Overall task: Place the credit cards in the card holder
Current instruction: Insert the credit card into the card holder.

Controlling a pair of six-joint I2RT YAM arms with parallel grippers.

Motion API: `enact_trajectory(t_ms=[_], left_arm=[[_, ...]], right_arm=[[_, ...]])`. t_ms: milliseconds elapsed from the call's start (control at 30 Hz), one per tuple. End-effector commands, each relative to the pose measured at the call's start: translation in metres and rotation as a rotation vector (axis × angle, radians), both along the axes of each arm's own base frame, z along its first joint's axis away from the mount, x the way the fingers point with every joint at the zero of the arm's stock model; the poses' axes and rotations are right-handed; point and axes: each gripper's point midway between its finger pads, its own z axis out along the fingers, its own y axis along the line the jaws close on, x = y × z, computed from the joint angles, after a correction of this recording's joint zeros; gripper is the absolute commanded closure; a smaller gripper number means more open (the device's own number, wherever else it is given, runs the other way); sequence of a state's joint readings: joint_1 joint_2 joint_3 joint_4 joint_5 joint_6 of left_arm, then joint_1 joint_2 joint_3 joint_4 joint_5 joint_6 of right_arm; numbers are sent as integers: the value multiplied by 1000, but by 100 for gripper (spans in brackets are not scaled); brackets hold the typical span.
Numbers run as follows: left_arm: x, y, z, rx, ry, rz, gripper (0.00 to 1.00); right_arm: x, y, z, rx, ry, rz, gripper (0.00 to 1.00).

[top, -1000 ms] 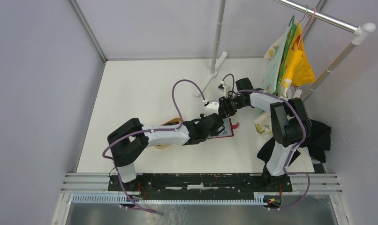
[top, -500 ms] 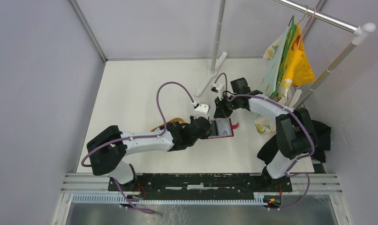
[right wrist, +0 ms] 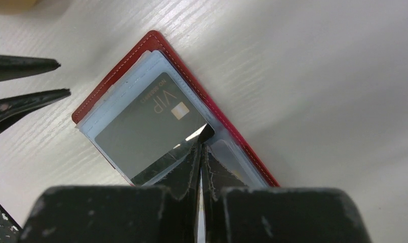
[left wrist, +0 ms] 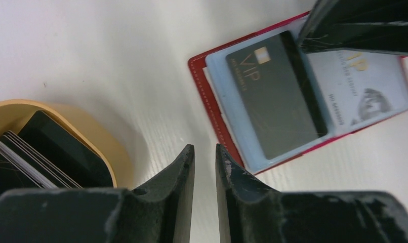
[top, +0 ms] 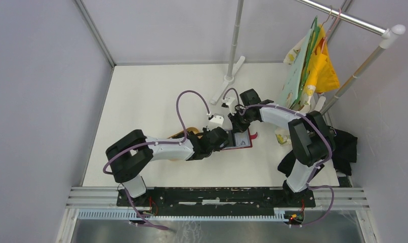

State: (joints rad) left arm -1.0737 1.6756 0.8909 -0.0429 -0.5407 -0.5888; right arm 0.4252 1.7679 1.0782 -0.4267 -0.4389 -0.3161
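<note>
The red card holder (top: pixel 241 138) lies open on the white table, with grey-blue pockets showing in the left wrist view (left wrist: pixel 212 96). A black VIP credit card (left wrist: pixel 275 93) lies flat on its left panel, and a pale card (left wrist: pixel 366 86) sits in the right panel. My right gripper (right wrist: pixel 201 139) is shut, its tips resting on the black card's (right wrist: pixel 141 126) inner edge. My left gripper (left wrist: pixel 204 148) hovers just left of the holder, slightly open with bare table between the jaws. More credit cards (left wrist: pixel 45 152) lie stacked in the tan tray (left wrist: pixel 90 131).
The tan oval tray (top: pixel 184 132) sits left of the holder under my left arm. A pole stand's base (top: pixel 227 78) lies behind. Colourful bags (top: pixel 313 66) hang from a rail at the back right, with black cloth (top: pixel 343 147) at the right edge.
My right gripper has shut and come down onto the black card in the holder. My left arm has shifted, its gripper moving left and down from over the holder to beside the holder's left edge.
</note>
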Motion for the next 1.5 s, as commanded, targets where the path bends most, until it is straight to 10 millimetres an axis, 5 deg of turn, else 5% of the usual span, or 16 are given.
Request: enact_trajectory(t_ms=[0,367,567,1033,1167,1300,1367,1467], left_arm=[[12,-1,-3,8,-2,22,72],[8,-18,-24,2,72,-35,72],[6,-17,-20,-10,69,-37,72],[-16,-19,61,-251,-20,-155,65],[-26,-16,87,-367,-68,-192,54],[-34,-10,107,-468,-117,-208,30],[-36,-10,113,-503,-127,-217,18],[-41,-16,114,-534,-111,-243,5]], right_arm=[[9,2,-2,-47,-23,10,94],[-4,16,-9,-5,44,44,94],[-2,24,10,51,9,68,94],[8,27,104,196,-288,131,93],[6,27,138,258,-449,151,92],[1,22,170,309,-640,173,90],[-5,24,162,307,-675,251,80],[-22,33,128,325,-488,352,86]])
